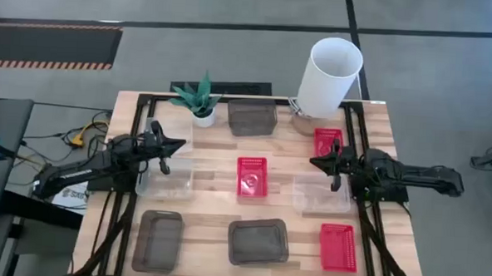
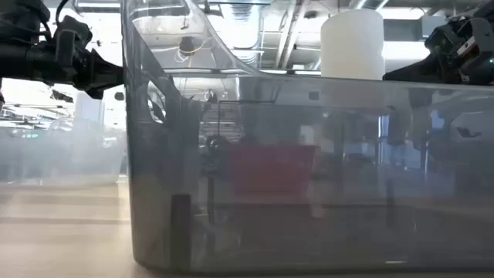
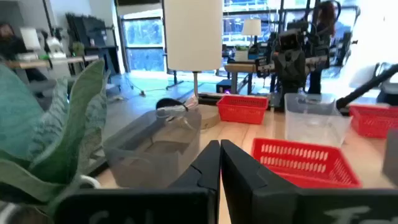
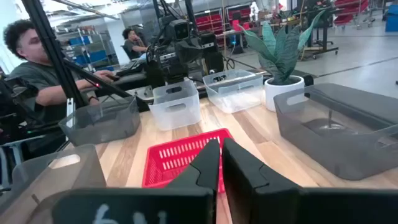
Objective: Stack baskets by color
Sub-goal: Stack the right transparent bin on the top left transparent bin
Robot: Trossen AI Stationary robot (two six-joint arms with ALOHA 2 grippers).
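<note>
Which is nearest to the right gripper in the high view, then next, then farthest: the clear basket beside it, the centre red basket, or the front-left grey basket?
Measured from the right gripper, which hangs slightly open near the table's right edge:
1. Clear basket, right side, just in front of the gripper.
2. Centre red basket, mid-table, to its left.
3. Front-left grey basket, far corner across the table.

Red mesh baskets (image 1: 252,176), smoky grey baskets (image 1: 258,242), clear whitish baskets (image 1: 164,179), white cylinder (image 1: 328,77), green plant (image 1: 196,94).

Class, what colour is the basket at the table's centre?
Red mesh basket, clearest in the high view.
</note>
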